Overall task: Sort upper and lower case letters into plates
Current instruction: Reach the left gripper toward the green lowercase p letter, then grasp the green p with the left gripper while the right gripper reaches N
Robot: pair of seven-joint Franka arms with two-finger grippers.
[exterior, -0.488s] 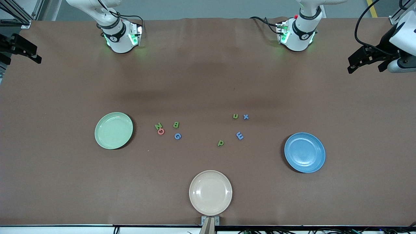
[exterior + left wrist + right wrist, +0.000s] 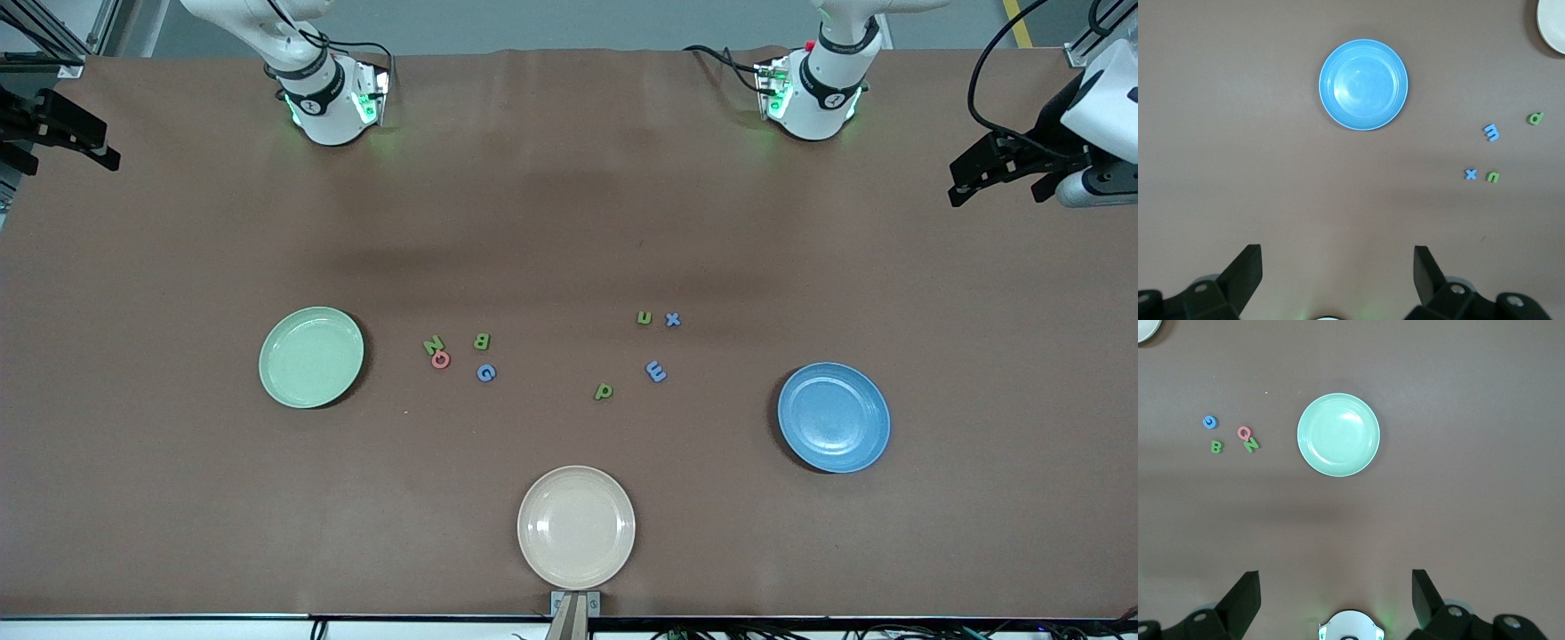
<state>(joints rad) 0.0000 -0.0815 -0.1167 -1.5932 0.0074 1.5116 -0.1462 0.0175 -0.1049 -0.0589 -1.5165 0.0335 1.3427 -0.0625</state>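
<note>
My left tool [image 2: 1335, 280] and right tool [image 2: 1335, 600] hang open high over the worktop [image 2: 569, 222], letters [image 2: 484, 372] unsorted between both plates [image 2: 311, 357].

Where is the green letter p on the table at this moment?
In the front view, the green p lies on the bare table, nearer the camera than the blue m, between the green plate and the blue plate.
</note>
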